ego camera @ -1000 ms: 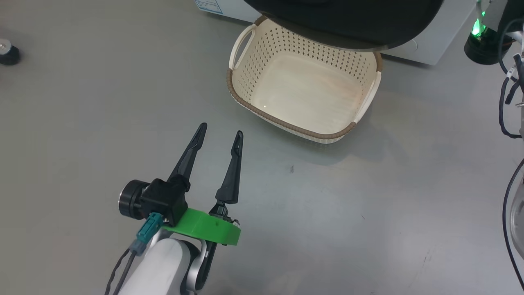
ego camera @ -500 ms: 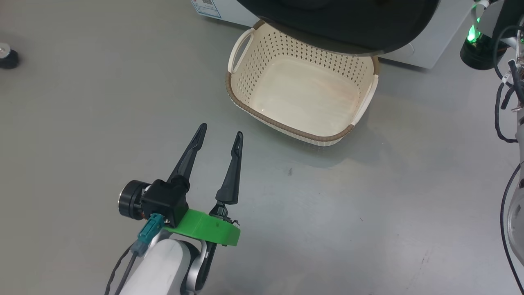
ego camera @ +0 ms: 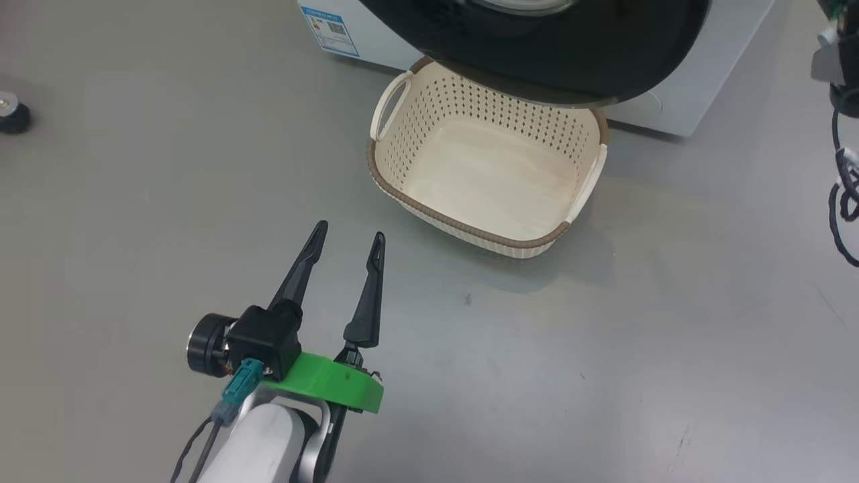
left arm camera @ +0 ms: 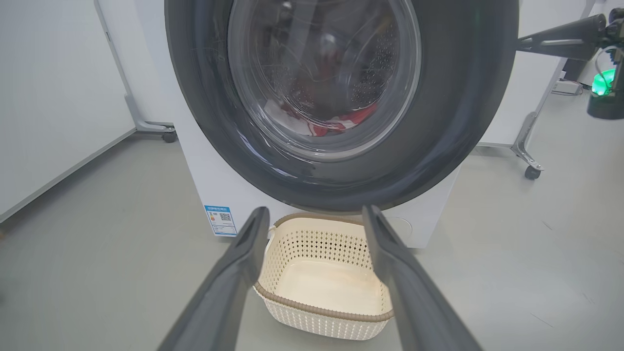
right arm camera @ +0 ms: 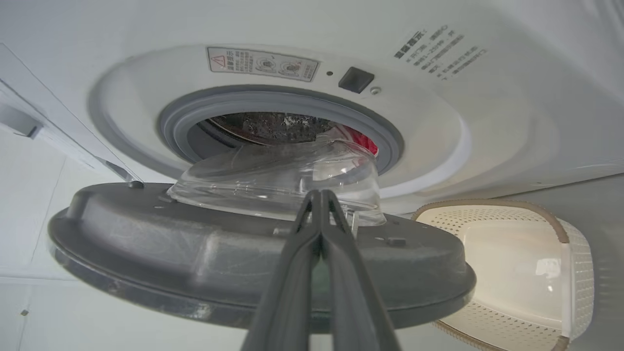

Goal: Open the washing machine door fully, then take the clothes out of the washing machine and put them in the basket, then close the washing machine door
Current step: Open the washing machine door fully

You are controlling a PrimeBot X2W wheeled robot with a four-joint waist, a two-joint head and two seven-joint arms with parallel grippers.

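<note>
I see the basket (ego camera: 490, 174) on the floor (ego camera: 604, 369) at my twelve o'clock, before the washing machine (ego camera: 698, 74), under the washing machine door (ego camera: 537, 54). The clothes (left arm camera: 341, 122) lie inside. My left gripper (ego camera: 350, 231) is at the basket's seven o'clock.

The washing machine door (ego camera: 537, 60), cut off at the top edge, covers the far rim of the basket (ego camera: 463, 225); the clothes (left arm camera: 341, 122) blur behind its glass.

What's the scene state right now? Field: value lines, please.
door: partly open, swung out above the basket
clothes: red, in the drum
basket: empty, on the floor under the door
left hand: open, empty, short of the basket
right hand: shut, tips at the door's inner side by the glass bowl
</note>
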